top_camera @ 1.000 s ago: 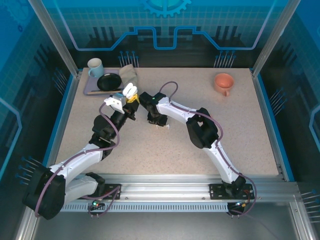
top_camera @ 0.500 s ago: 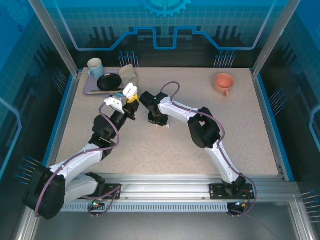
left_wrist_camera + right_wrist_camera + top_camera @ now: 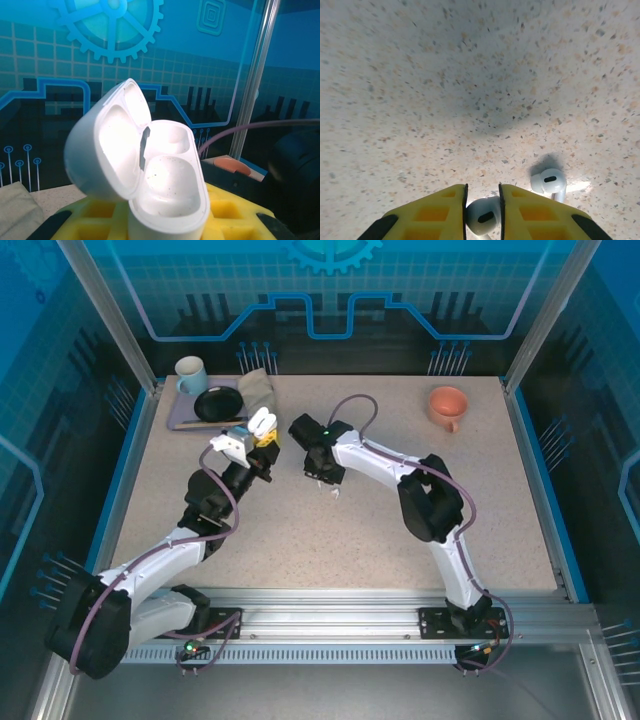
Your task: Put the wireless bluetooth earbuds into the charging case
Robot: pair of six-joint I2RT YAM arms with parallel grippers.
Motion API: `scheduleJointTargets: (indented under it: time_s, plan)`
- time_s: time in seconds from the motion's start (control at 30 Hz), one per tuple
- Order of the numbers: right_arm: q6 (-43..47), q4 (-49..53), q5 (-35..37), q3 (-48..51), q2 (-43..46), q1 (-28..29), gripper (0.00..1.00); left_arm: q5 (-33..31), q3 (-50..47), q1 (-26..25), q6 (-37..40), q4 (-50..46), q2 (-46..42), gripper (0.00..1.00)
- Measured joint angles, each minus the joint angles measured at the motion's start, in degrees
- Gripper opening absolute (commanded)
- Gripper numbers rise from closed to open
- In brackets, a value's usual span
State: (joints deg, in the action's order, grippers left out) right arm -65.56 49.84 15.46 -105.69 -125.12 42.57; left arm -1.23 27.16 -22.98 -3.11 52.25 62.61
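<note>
Lifted up-right from earlier, pinching white earbud in right gripper.
Clamping open charging case in left gripper, wells up to receive it.

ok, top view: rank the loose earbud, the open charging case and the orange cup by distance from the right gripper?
From the right gripper:
1. loose white earbud, just beside it on the near side.
2. charging case, lid open, up and to the left in the view.
3. orange cup, far right of the view.
</note>
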Motion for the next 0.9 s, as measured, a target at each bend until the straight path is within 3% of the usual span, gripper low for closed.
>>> scheduleJointTargets:
  time_s: [0.3, 0.9]
  plan:
    - [1.2, -2.6, 0.8, 3.0, 5.4, -0.7, 0.21, 1.1, 0.5, 0.0, 0.0, -1.9, 0.0, 0.00]
    - [1.0, -2.2, -1.1, 3.8, -1.9, 5.7, 0.20, 1.1, 0.5, 0.0, 0.0, -2.5, 0.0, 0.00]
